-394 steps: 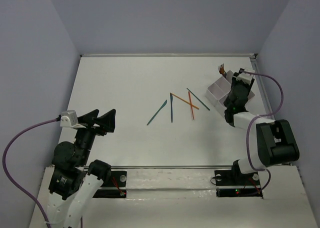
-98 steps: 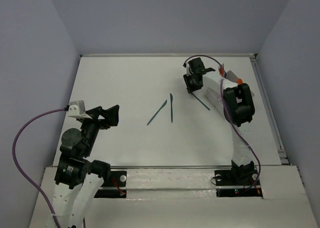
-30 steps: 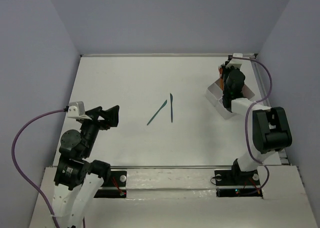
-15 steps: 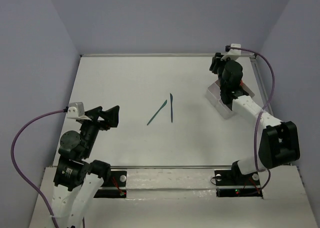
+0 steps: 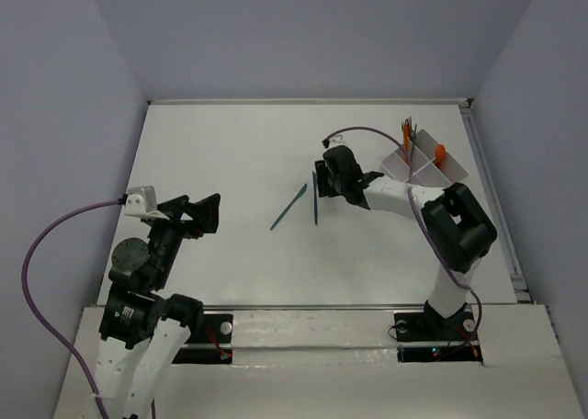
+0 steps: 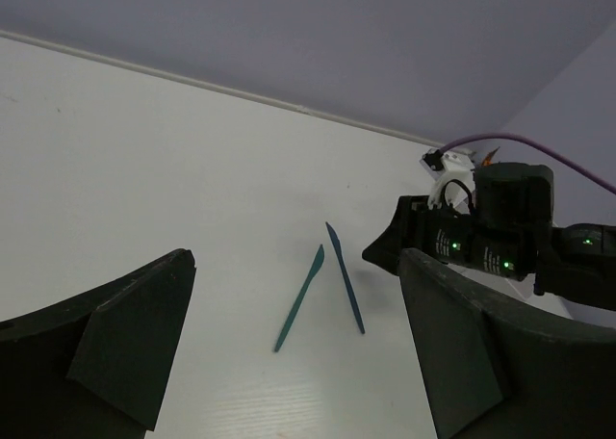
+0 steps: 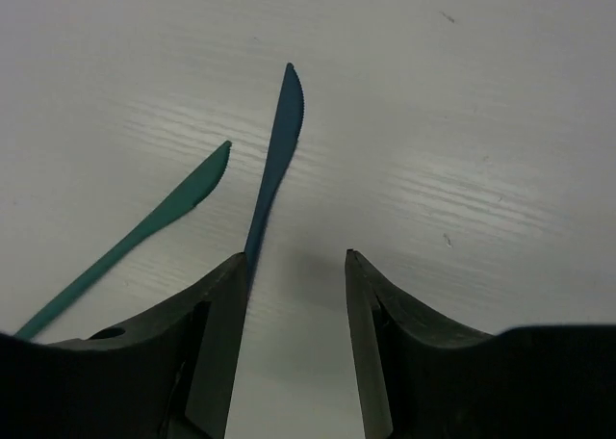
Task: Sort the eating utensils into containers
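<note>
Two knives lie on the white table: a dark blue one (image 5: 315, 208) (image 7: 275, 156) (image 6: 345, 277) and a teal one (image 5: 288, 207) (image 7: 144, 229) (image 6: 299, 296) to its left. My right gripper (image 5: 322, 182) (image 7: 294, 266) is open and empty, low over the table. Its left finger (image 7: 223, 314) stands at the blue knife's handle end. The white four-compartment tray (image 5: 455, 170) stands at the far right with orange and dark utensils (image 5: 407, 131) upright in it. My left gripper (image 5: 195, 214) is open and empty, well left of the knives.
A purple cable (image 5: 367, 132) arcs from the right wrist over the table. The table's far edge meets the grey-violet back wall (image 5: 312, 42). A rail runs along the table's right side (image 5: 487, 194).
My right gripper has left the tray at the far right and swung left and down to the blue knife. The orange utensils and one dark one have gone from the table into the tray.
</note>
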{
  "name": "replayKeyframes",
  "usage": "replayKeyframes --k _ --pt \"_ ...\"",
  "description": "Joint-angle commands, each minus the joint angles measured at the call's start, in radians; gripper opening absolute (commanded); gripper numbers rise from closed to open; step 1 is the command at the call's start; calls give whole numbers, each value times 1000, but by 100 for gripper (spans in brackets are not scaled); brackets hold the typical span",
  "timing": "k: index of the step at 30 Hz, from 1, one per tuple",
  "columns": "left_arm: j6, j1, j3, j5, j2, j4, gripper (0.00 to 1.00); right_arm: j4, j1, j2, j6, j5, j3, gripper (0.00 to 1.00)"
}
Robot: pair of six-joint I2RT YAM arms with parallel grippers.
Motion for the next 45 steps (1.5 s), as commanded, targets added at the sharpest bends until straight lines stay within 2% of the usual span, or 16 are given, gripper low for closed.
replayKeyframes --k 1,13,16,23,33,34,37,38,40,41,45 --pt "13 5 -12 11 13 51 99 -123 13 69 38 0 146 48" --pt "15 5 -12 16 13 51 99 -249 40 240 58 -24 307 38" --pt "15 5 -12 14 10 51 99 -290 40 260 67 -9 321 32" --pt "13 5 -12 16 5 51 99 -398 40 308 47 19 368 24" --pt "15 5 -10 13 -4 51 99 -458 40 242 -16 -33 272 14" --pt "15 5 -10 13 -2 51 99 -452 40 233 -17 -47 257 14" --pt "13 5 -10 14 -5 51 99 -439 19 216 -22 -86 227 25" --pt "13 5 -10 13 -5 50 99 -445 19 216 -28 -93 226 24" --pt "13 5 -12 13 -7 50 99 -452 10 217 -36 -98 227 18" --pt "13 5 -12 14 -7 51 99 -453 10 216 -40 -98 227 9" --pt "13 5 -12 13 -8 51 99 -398 0 151 -37 -80 189 7"
